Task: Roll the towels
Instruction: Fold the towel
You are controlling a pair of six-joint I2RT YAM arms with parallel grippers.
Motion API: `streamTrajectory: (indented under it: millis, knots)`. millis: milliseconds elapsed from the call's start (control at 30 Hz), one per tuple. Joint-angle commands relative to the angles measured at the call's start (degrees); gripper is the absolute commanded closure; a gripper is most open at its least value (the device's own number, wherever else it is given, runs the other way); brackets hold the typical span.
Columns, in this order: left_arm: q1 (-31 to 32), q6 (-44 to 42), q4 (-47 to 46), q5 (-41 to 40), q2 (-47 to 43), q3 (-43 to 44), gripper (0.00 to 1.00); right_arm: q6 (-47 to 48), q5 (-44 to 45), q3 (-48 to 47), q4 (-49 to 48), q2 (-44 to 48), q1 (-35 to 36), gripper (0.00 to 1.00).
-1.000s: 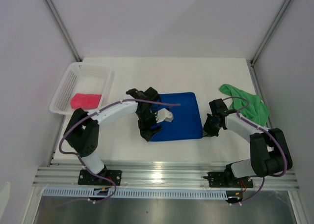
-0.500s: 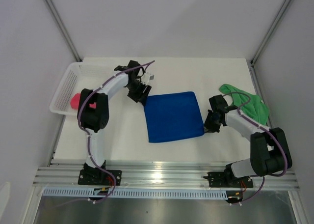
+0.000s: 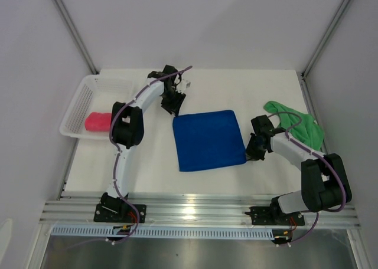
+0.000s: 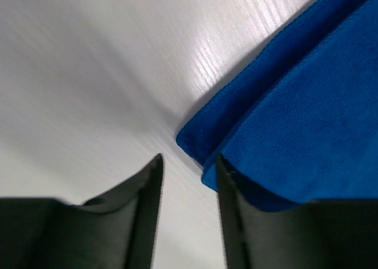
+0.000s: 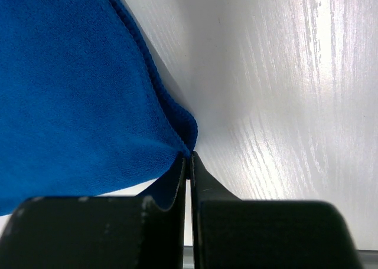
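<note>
While clenching right pincer [image 5: 189,157] on blue towel's [image 3: 208,140] near-right corner, left pincer [image 4: 188,160] released at its far-left corner, finds it flat on bench [image 3: 236,92], unrolled, green [image 3: 298,127] crumpled far right, pink [image 3: 97,121] bundled in basket [image 3: 77,101], not done.

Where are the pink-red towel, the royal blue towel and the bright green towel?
pink-red microfibre towel [image 3: 97,121], top external view, middle of the bunched cloth.
royal blue microfibre towel [image 3: 208,140], top external view, centre of the flat cloth.
bright green microfibre towel [image 3: 310,134], top external view, its right half.
</note>
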State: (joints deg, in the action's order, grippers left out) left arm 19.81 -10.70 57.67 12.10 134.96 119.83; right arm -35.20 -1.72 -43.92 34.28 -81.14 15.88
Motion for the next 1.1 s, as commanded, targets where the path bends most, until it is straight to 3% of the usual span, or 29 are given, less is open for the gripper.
streamTrajectory:
  millis: [0,233,467,633,700,767,833,1067]
  knots:
    - [0.1,-0.9,6.1,0.1,2.0,5.9,0.61,-0.8,2.9,-1.3,1.1,1.3,0.4,1.00]
    - [0.1,-3.0,11.0,4.3,3.8,7.3,0.60,-0.4,4.8,-2.5,1.8,1.3,0.8,0.99]
    - [0.1,-1.8,9.7,5.5,3.8,5.8,0.62,-0.3,3.6,-1.6,1.9,1.1,1.3,0.99]
    - [0.1,-1.6,9.0,5.5,3.9,5.9,0.75,-1.3,2.4,0.8,0.7,2.3,1.4,0.99]
    - [0.1,-1.7,9.0,6.0,3.9,5.9,0.83,-1.8,2.5,1.4,0.1,2.1,1.4,0.95]
    - [0.1,-1.8,8.8,6.9,3.8,5.9,0.82,-1.5,2.5,1.0,0.2,1.3,1.4,0.68]
    - [0.1,-1.7,8.7,7.1,3.8,6.0,0.80,-0.8,2.5,0.2,1.7,0.6,0.7,0.55]
    - [0.1,-1.6,8.2,7.7,3.6,5.8,0.79,6.4,6.0,-10.6,3.2,0.5,-1.8,0.52]
